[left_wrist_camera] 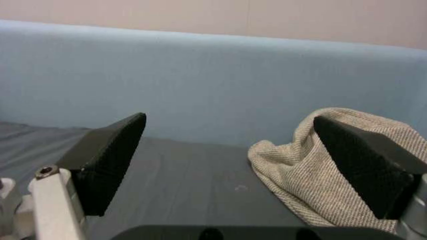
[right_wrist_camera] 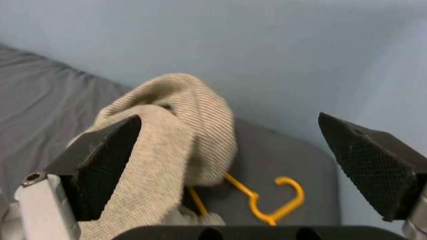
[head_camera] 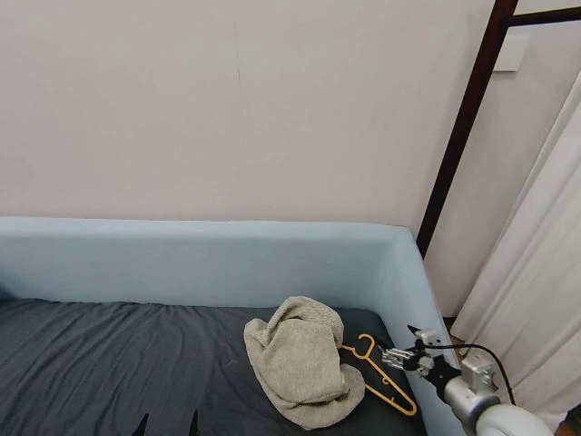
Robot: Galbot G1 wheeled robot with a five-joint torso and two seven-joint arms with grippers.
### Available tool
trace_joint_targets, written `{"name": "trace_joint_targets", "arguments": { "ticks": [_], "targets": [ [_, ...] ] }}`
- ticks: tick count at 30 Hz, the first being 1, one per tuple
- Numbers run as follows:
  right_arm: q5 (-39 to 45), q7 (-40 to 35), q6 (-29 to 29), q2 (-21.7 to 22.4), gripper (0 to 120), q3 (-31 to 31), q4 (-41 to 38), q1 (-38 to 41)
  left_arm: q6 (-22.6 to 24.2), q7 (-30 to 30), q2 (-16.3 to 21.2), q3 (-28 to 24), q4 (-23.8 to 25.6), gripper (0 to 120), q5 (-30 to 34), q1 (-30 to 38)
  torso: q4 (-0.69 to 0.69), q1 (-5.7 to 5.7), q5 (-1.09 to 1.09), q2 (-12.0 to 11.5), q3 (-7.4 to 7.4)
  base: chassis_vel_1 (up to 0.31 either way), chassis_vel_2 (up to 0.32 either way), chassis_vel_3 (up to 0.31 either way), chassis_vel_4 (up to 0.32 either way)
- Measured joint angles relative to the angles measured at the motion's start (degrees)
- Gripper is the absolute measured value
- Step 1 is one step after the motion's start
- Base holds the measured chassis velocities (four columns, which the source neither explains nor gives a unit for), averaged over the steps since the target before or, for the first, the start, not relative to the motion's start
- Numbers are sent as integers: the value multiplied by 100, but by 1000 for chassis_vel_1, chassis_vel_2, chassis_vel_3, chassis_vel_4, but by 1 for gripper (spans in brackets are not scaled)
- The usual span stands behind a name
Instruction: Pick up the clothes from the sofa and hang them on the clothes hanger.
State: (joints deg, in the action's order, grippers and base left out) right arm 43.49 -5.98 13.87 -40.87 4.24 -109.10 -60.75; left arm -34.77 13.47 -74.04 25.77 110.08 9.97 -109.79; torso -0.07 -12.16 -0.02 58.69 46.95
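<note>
A beige knitted garment (head_camera: 298,361) lies crumpled on the sofa's dark grey seat (head_camera: 109,363), near its right end. An orange hanger (head_camera: 386,380) lies partly under it, hook toward the backrest. My right gripper (head_camera: 400,351) hovers open just right of the hanger, by the sofa's right arm. The right wrist view shows the garment (right_wrist_camera: 170,135) and the hanger hook (right_wrist_camera: 277,200) below its open gripper (right_wrist_camera: 230,122). My left gripper (head_camera: 167,423) stands open at the lower edge, left of the garment. In the left wrist view the garment (left_wrist_camera: 313,170) sits beyond the open left gripper (left_wrist_camera: 230,125).
The light blue sofa backrest (head_camera: 200,259) and right armrest (head_camera: 404,291) wall in the seat. A dark brown clothes rack pole (head_camera: 461,127) leans up behind the armrest. White curtain (head_camera: 536,291) hangs at the right.
</note>
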Motion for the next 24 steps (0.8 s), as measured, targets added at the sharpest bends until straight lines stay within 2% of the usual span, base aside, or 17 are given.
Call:
{"name": "trace_joint_targets", "arguments": {
  "ticks": [1, 5, 6, 10, 12, 15, 17, 22, 24],
  "targets": [
    [0, 0, 0, 0, 100, 0, 0, 0, 0, 0, 0, 0, 0, 99, 0, 0, 0, 0, 0, 0, 0, 0, 0, 0, 0],
    [103, -46, 184, -206, 100, -1180, 526, 1158, -23, -1, -36, 26, -2, 99, -16, -32, -2, 0, 0, 0, 0, 0, 0, 0, 0],
    [103, -46, 184, -206, 100, -1180, 526, 1158, -23, -1, -36, 26, -2, 99, -16, -32, -2, 0, 0, 0, 0, 0, 0, 0, 0],
    [138, -65, 229, -581, 100, -2096, 1137, 2137, -39, 1, -83, 46, -47, 99, -24, -26, -2, 0, -1, 0, 0, 0, 0, 0, 0],
    [132, -59, 235, -650, 100, -2197, 1213, 2247, -41, 0, -92, 46, -55, 98, -29, -24, -2, 0, 1, 0, 0, 0, 0, 0, 0],
    [39, -13, 385, -1095, 100, -2774, 1699, 2784, -44, 1, -141, 35, -101, 98, -62, -17, -1, 0, 0, 0, 0, 0, 0, 0, 0],
    [-18, 17, 413, -1204, 100, -2924, 1849, 2903, -45, 1, -151, 34, -109, 99, -68, -15, -2, 0, 0, 0, 0, 0, 0, 0, 0],
    [-412, 203, 449, -1792, 100, -3756, 2841, 3638, -62, 2, -226, 32, -170, 99, -78, 15, -1, 0, -1, 0, 0, 0, 0, 0, 0],
    [-546, 257, 408, -1895, 100, -3869, 3054, 3762, -63, 1, -237, 32, -175, 99, -79, 21, -2, 0, 0, 0, 0, 0, 0, 0, 0]
  ]
}}
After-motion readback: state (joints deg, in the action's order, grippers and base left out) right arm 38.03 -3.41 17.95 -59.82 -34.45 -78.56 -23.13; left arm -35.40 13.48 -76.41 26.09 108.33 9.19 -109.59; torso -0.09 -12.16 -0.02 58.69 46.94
